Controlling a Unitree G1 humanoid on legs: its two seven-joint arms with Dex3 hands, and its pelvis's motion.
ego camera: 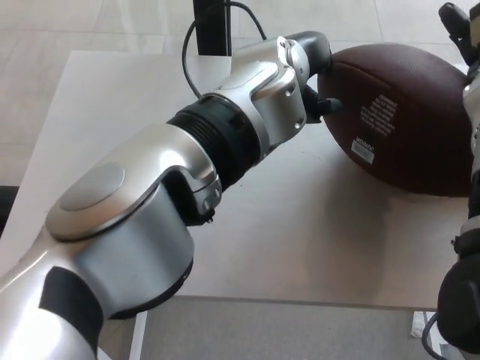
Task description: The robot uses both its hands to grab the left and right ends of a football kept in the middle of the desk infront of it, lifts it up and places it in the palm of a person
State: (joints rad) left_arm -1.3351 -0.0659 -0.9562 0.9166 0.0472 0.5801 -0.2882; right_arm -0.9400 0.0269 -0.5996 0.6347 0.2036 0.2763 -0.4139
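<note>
two hands bracketed the football (401, 120), which sat just above the desk (112, 105), its shadow falling beneath it. its long axis ran from the left fingers (324, 105) across toward the right arm (472, 112), dipping a little on the right. the left hand (307, 71) pressed the near pointed end, its fingers curled against the leather, so it looked clenched on the ball. the right hand lay mostly outside the picture; whether it gripped could not be told. the left hand was plainly nearer.
</note>
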